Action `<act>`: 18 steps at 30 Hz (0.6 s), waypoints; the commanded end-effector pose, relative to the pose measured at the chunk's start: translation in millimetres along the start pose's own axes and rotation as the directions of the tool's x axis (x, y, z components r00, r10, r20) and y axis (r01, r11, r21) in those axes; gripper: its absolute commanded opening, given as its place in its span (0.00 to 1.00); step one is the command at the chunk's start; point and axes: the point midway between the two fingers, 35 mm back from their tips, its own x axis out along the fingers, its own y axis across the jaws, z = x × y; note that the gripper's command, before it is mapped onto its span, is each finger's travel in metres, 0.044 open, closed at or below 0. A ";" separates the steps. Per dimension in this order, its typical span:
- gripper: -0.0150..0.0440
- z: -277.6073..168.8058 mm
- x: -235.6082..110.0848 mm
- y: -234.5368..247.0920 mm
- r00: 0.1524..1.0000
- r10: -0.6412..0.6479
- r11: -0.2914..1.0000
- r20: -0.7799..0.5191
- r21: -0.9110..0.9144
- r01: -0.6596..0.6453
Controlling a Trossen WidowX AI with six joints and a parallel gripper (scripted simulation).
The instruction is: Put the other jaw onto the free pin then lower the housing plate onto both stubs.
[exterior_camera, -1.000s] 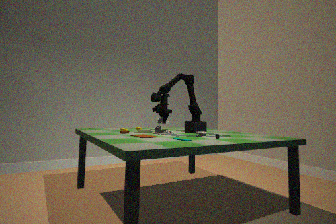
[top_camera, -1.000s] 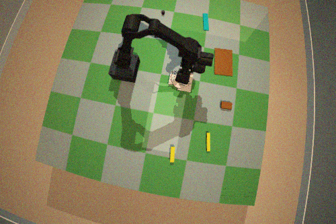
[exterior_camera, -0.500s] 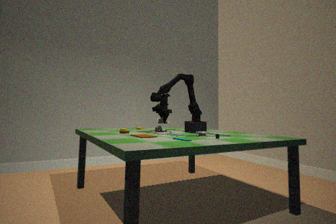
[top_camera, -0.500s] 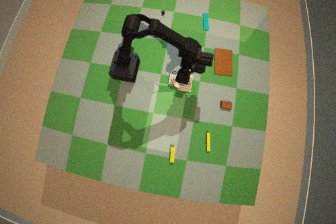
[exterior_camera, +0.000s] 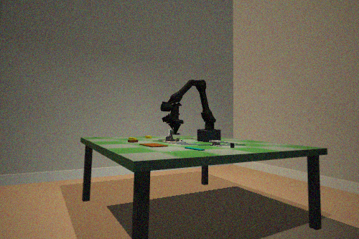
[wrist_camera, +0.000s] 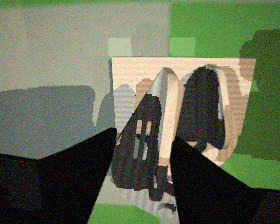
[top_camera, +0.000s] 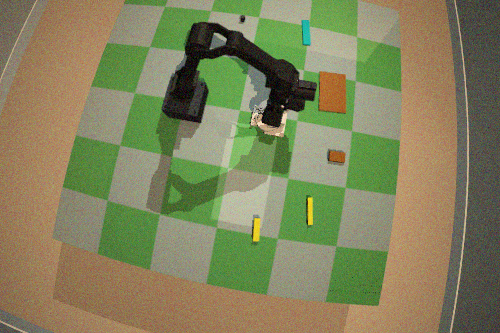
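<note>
Wrist view: dark, wedge-fingered hand (top_camera: 272, 122) (exterior_camera: 174, 132) (wrist_camera: 143, 138) above a thin, pale, straight-edged base plate (top_camera: 280, 132) (exterior_camera: 174, 142) (wrist_camera: 130, 67); clamped on a pale, tapered jaw piece (exterior_camera: 171, 133) (wrist_camera: 170, 110) with a dark, slotted broad face, material not determinable. Held piece directly between the fingertips, narrow end pointing away from the hand towards the plate's far edge; long axis roughly along the viewing frame's height, with a slight lean. Immediately to its right in the same view, a second pale, curved jaw piece (exterior_camera: 169, 138) (wrist_camera: 225, 107), partly in deep shadow and probably the one already on its pin. Long axes near parallel, a narrow gap apparent at the upper ends; contact at the geared ends hidden, likewise the free pin.

Judged next: alignment of the held piece's bore over the free pin, then a straight descent, with small rotation for tooth mesh. Chief risk: tooth-on-tooth seating and a tilted piece. Housing plate not surely identifiable; possibly the small pale object (exterior_camera: 215, 142) near the arm's base on the green-and-grey chequered counter (top_camera: 370, 223) (exterior_camera: 230, 156). No legible brand, label or writing.
</note>
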 end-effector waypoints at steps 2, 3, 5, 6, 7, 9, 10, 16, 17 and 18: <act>0.48 -2.0 10.9 -1.2 1.000 -0.006 1.000 -0.009 0.005 0.007; 0.48 -2.0 12.5 -1.2 1.000 -0.006 1.000 -0.009 0.005 0.007; 0.48 -2.2 15.8 -1.3 1.000 -0.006 1.000 -0.009 0.005 0.007; 0.48 -2.3 17.4 -1.3 1.000 -0.006 1.000 -0.009 0.005 0.007; 0.48 -2.4 19.0 -1.3 1.000 -0.006 1.000 -0.009 0.005 0.007; 0.48 -2.6 22.3 -1.4 1.000 -0.006 1.000 -0.010 0.005 0.007; 0.48 -2.8 23.9 -1.4 1.000 -0.006 1.000 -0.010 0.005 0.007; 0.48 -3.3 29.4 -1.5 1.000 -0.006 1.000 -0.010 0.006 0.006; 0.48 -3.3 29.4 -1.5 1.000 -0.006 1.000 -0.010 0.006 0.006; 0.48 -3.3 29.4 -1.5 1.000 -0.006 1.000 -0.010 0.006 0.006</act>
